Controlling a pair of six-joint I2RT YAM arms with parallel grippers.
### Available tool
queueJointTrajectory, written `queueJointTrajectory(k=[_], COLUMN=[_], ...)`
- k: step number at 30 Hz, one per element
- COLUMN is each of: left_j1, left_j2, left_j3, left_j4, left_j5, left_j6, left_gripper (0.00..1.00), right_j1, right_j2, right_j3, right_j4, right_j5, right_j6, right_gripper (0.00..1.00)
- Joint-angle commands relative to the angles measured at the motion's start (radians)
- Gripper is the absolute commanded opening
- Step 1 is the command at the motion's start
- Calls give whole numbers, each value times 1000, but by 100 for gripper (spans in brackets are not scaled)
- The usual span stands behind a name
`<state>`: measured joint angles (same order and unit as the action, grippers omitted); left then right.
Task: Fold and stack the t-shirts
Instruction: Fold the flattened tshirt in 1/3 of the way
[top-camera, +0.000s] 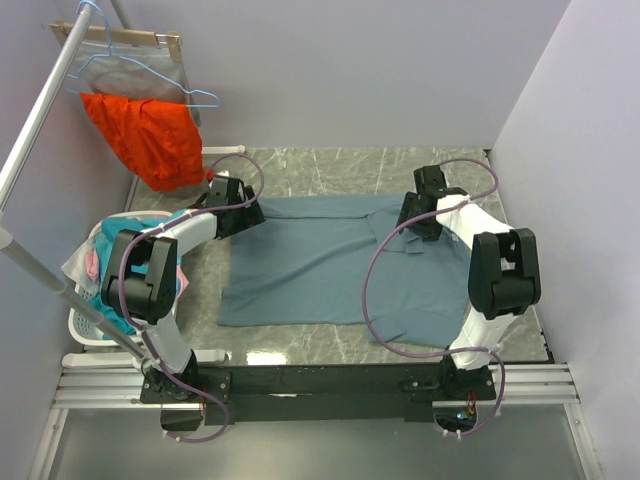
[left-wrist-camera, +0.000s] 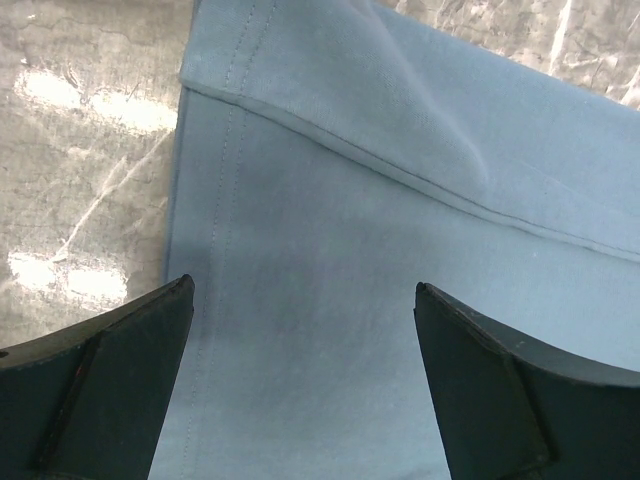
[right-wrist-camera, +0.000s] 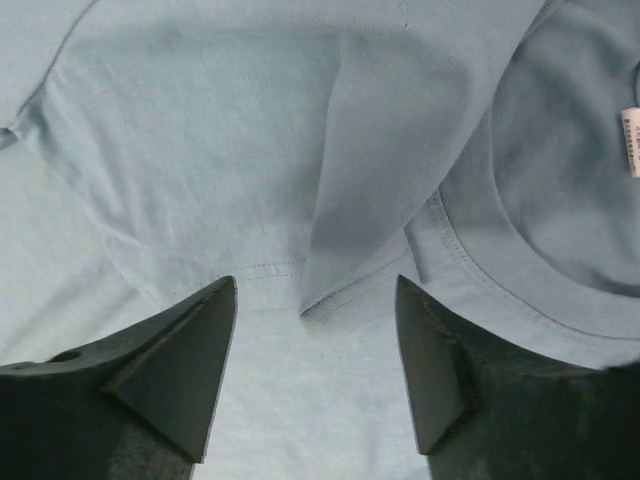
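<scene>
A slate-blue t-shirt (top-camera: 320, 265) lies spread on the marble table, one part folded over itself. My left gripper (top-camera: 256, 218) is open, low over the shirt's far left corner. In the left wrist view my left gripper (left-wrist-camera: 302, 292) straddles flat cloth beside the stitched hem (left-wrist-camera: 215, 200). My right gripper (top-camera: 412, 232) is open over the shirt's far right part. In the right wrist view my right gripper (right-wrist-camera: 316, 285) stands on either side of a folded sleeve edge (right-wrist-camera: 340, 290). The collar (right-wrist-camera: 500, 260) and white neck label (right-wrist-camera: 630, 140) lie to its right. Neither gripper holds cloth.
A bright orange garment (top-camera: 150, 135) hangs from a blue hanger (top-camera: 120, 65) on a rail at the back left. A white laundry basket (top-camera: 84, 325) with mixed clothes stands left of the table. Bare marble (top-camera: 330, 170) shows behind the shirt.
</scene>
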<state>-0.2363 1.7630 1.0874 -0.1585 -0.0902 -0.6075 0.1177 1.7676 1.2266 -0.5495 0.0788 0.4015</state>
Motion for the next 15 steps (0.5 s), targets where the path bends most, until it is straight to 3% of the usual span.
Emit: queueJointTrajectory(k=[1,4,7,13,15], left_j1=[-6,-6,-6,-8,-6], left_j2=[-25,-27,-27,-16,-14], left_j3=[11,8,6,14,14], left_j4=[33,30,28,24,24], left_j5=[10,6,1,3,1], left_j6=[-12,-8,-6,-1,-1], left_gripper=[97,97,97,97,97], right_j1=[17,23,27,31,30], right_j2=[25,58,67,102,105], right_j3=[53,80,82,96,97], right_j4=[-12,-38,-29,-36,-38], right_j5=[119,162,179,179,182], right_j6=[-7,-3,-6,-7,-6], right_gripper=[67,62,48,47,40])
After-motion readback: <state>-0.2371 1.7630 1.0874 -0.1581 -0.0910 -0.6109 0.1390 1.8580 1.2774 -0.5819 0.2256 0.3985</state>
